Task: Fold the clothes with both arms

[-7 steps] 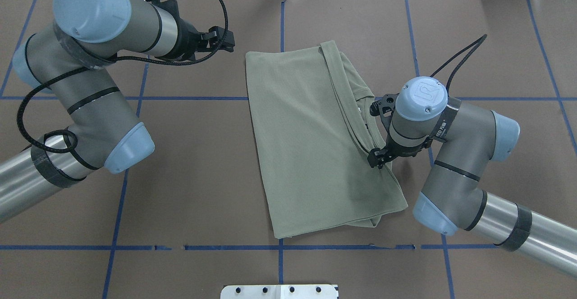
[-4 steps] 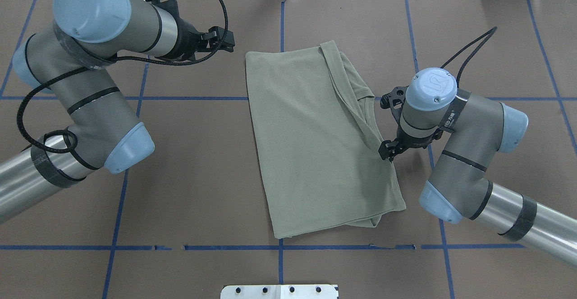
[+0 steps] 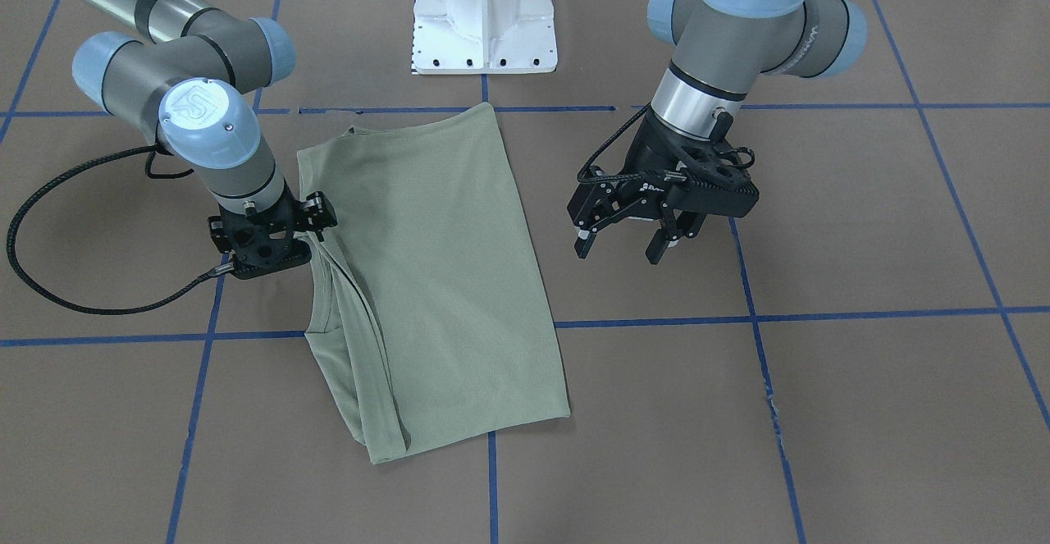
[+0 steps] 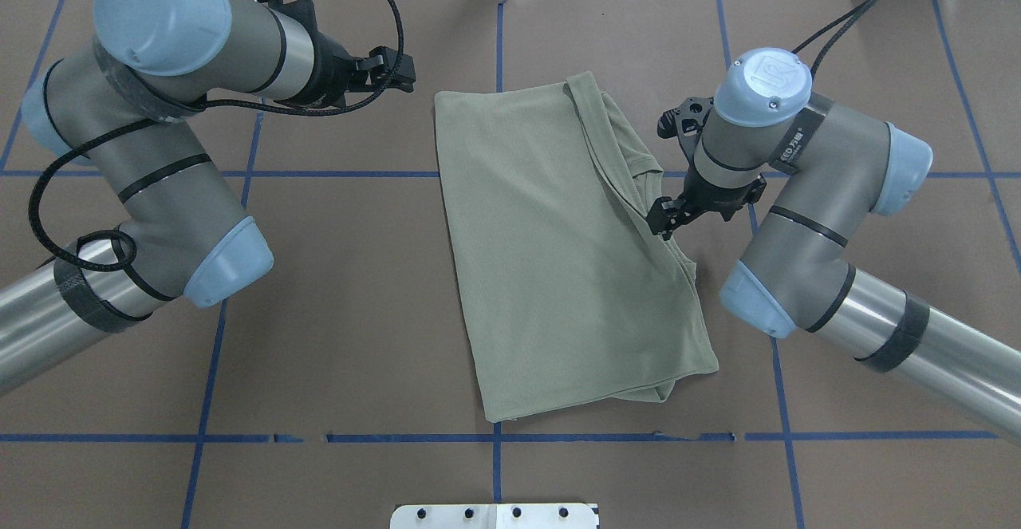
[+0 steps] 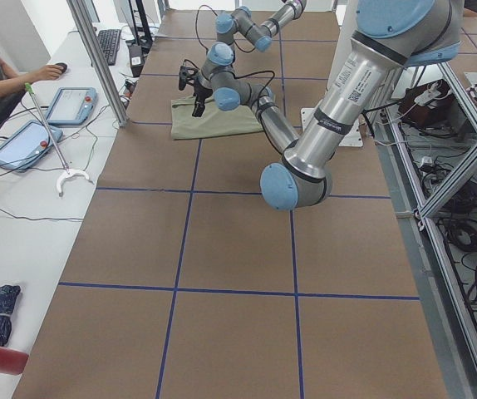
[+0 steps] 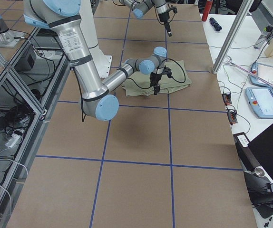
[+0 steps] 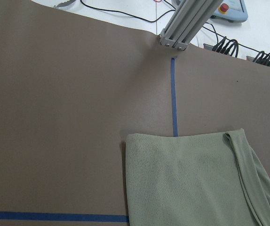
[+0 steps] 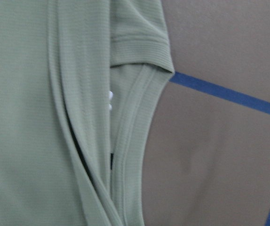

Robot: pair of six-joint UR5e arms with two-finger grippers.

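I am watching the left arm (image 4: 159, 154) hanging over the left part of the table (image 4: 351, 313), well apart from the shirt (image 4: 550, 258). The left gripper (image 3: 617, 250) is hovering above bare table with its jaws spread wide and nothing between them. Its wrist camera is looking down on the shirt's far left corner, which is lying just beside a blue tape line (image 7: 174, 96).

In the middle, the shirt is lying flat on the table, folded into a long strip, with its near end angling toward the right. One layer is overlapping another along its right side.

On the right, the right gripper (image 4: 660, 222) is pointing down at the shirt's right edge, by the neckline (image 8: 130, 141). Its jaws are wide open, but I cannot tell whether they are touching the cloth. Its wrist camera is showing the neckline, a ribbed cuff (image 8: 139, 47) just above it, and two small white specks (image 8: 110, 100) between the layers. The right arm (image 4: 806, 218) is reaching in from the right.
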